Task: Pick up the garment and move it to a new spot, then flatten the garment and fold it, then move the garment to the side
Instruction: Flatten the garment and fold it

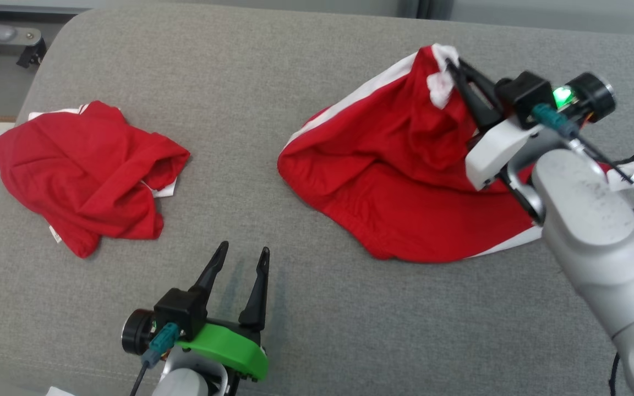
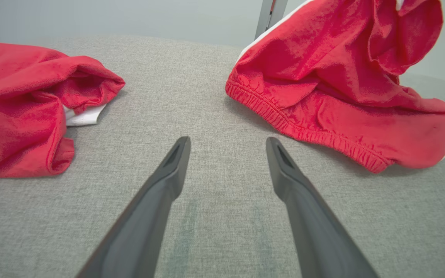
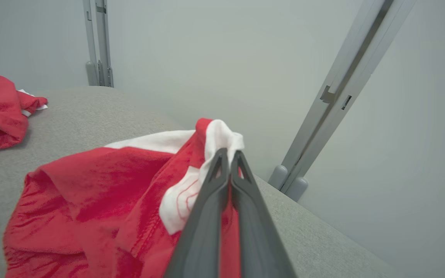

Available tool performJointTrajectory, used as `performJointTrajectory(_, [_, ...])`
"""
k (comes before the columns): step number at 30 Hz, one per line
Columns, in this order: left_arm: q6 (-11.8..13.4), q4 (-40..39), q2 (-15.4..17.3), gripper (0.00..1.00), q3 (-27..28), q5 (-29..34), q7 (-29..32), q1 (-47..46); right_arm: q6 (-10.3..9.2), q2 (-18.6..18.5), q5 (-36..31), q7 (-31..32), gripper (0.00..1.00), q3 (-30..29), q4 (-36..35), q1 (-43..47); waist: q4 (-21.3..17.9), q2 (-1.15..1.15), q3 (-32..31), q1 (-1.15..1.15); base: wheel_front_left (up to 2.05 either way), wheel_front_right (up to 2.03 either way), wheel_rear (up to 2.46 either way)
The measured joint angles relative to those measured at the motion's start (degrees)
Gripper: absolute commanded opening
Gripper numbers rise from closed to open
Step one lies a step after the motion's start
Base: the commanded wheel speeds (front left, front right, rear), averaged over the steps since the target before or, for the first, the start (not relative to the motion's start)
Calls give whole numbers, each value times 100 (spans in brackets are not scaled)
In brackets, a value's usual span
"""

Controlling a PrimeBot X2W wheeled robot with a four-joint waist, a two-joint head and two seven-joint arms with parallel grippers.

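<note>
Grey padded surface (image 1: 317, 66), with a red garment pinched at one corner by the right arm.

The garment (image 1: 399, 181), red with white side stripes, lies on the right half of the surface toward the far edge. Its bulk rests on the surface while one white-trimmed corner is raised off it. The other garment (image 1: 80, 170), also red, sits crumpled by the left edge, well apart. The right end effector (image 1: 452, 66) is clamped narrow on the raised corner. From there the cloth trails toward the near-left, and the waistband (image 2: 303, 127) runs from far-left to near-right along the garment's left side. The left end effector (image 1: 244, 248) stands wide and empty by the middle of the near edge, so the right arm is the nearer one for carrying the garment off.
</note>
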Motion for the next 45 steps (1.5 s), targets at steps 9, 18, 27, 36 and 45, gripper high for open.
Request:
performJointTrajectory(9, [0, -235, -1, 100, -409, -197, 0, -495, 0, -570, -642, 25, 0, -369, 1457, -1510, 204, 0, 534, 0, 0, 0, 0])
performJointTrajectory(18, [0, -401, 0, 100, -738, -347, 0, -889, 0, -968, -1753, 101, 11, -1458, 2362, -2347, 536, 0, 1055, 0, 0, 0, 0])
performJointTrajectory(27, [0, -337, -1, 100, -664, -337, 0, -939, 0, -786, -2495, 47, 100, -2796, 2213, -2066, 616, 0, 1193, 0, 0, 0, 0])
performJointTrajectory(36, [0, -155, -3, 100, -326, -22, 0, -743, 0, -166, -2115, 15, 100, -2960, 624, -729, 314, 0, 757, 0, 0, 0, 0])
performJointTrajectory(45, [0, 5, -4, 100, 21, 268, 0, -198, 0, 278, -1168, 14, 100, -2984, -849, 1407, -185, 0, -80, 0, 0, 0, 0])
